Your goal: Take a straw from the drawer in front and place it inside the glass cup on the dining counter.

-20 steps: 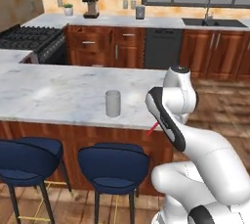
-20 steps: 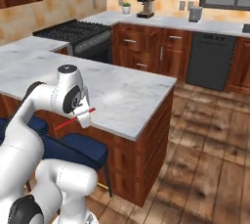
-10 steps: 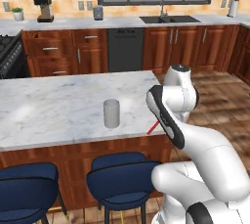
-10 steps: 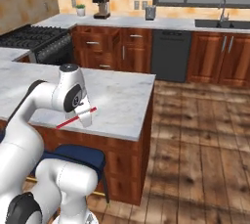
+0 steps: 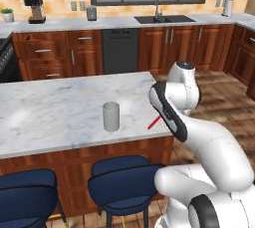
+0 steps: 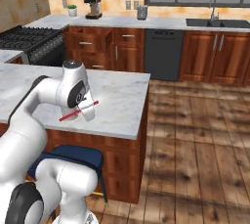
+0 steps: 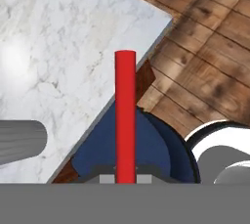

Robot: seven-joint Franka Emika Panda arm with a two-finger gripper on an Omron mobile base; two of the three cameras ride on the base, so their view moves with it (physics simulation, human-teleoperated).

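My gripper (image 6: pixel 86 110) is shut on the thin red straw (image 6: pixel 78 111), which it holds slanted over the right end of the marble dining counter (image 5: pixel 50 107). The straw (image 5: pixel 154 121) pokes out from behind my forearm, a short way right of the grey glass cup (image 5: pixel 111 116). That cup stands upright near the counter's front edge. In the hand view the straw (image 7: pixel 125 115) rises straight from between the fingertips, over the counter's corner (image 7: pixel 58 32), and the cup (image 7: pixel 19 141) lies at the left edge.
Two blue stools (image 5: pixel 124 182) (image 5: pixel 25 192) stand under the counter's front edge, one of them below my hand (image 7: pixel 146 149). Behind are the back worktop with a sink (image 5: pixel 157 19), a coffee machine (image 5: pixel 34 9) and a dishwasher (image 5: pixel 119 50). Wood floor (image 6: pixel 195 135) lies to the right.
The whole scene has slid left in both base views, so the base has moved. The straw stays in my shut gripper at the same tilt, and the cup stands where it was.
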